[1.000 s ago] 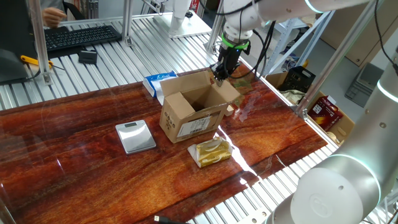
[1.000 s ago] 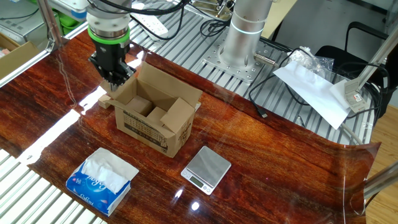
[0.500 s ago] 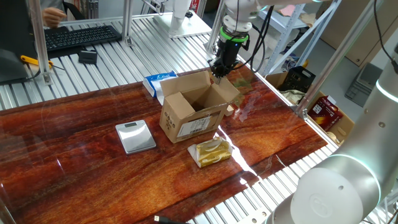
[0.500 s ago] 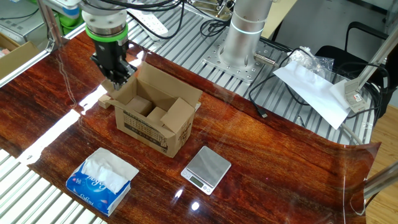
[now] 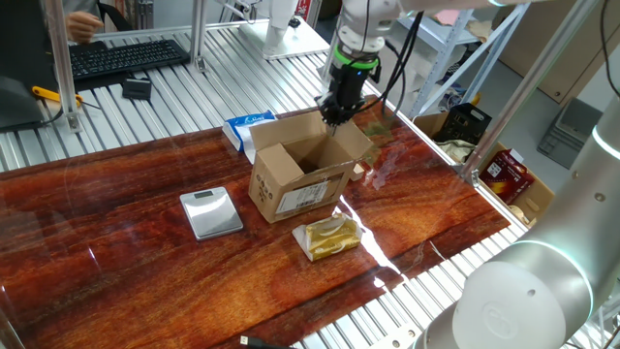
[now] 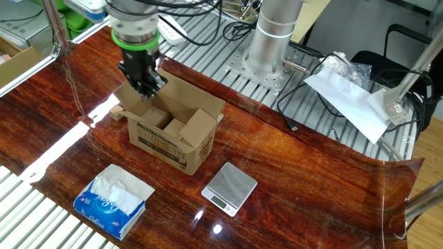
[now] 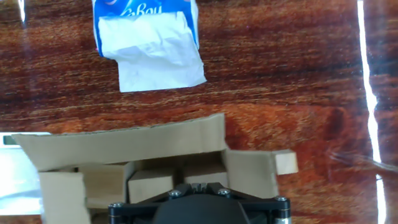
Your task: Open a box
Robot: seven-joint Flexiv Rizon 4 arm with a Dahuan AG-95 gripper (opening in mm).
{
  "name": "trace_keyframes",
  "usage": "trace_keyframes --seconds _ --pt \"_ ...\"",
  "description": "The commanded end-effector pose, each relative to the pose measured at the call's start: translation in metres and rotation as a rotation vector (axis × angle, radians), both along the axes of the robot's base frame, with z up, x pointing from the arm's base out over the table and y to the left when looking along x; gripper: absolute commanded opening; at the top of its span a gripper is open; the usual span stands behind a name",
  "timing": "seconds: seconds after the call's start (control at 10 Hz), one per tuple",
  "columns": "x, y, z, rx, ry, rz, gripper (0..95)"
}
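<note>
We see the box, a small brown corrugated carton, standing near the middle of the dark red wooden bench, its top flaps spread and its interior exposed. A white label with black print covers one side wall, facing the near edge in one fixed view. Smaller cardboard pieces lie inside, visible in the other fixed view and the hand view.

The claw hangs at the upper edge of one flap, at the side of the box nearest the arm's wrist. In the other fixed view the claw points down over that flap. Its fingers appear close together at the flap's edge, but we cannot tell whether they pinch the cardboard or merely touch it; in the hand view only the dark base of the claw shows at the bottom of the frame, above the box, with the tips hidden.

Beside the box we note four loose items. A blue-and-white tissue packet lies just beyond the flap on the far side from the label. A flat silver scale rests apart from the box on the bench. A gold foil-wrapped pack sits just beside the labelled wall. A small cardboard scrap lies against one corner of the box.
</note>
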State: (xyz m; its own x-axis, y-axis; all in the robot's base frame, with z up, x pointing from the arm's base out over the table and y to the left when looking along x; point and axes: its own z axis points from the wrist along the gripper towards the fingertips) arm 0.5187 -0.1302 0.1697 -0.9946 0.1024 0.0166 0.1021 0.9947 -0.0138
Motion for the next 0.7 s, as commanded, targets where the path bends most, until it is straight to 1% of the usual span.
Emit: trace_keyframes --seconds 0.1,0.3,0.7 --pt "-0.004 0.008 -0.003 -0.001 -0.003 -0.011 0.0" --pt "-0.008 0.017 -0.004 0.003 -0.003 -0.018 0.0" --pt "-0.021 0.038 -0.010 0.006 -0.006 -0.042 0.0"
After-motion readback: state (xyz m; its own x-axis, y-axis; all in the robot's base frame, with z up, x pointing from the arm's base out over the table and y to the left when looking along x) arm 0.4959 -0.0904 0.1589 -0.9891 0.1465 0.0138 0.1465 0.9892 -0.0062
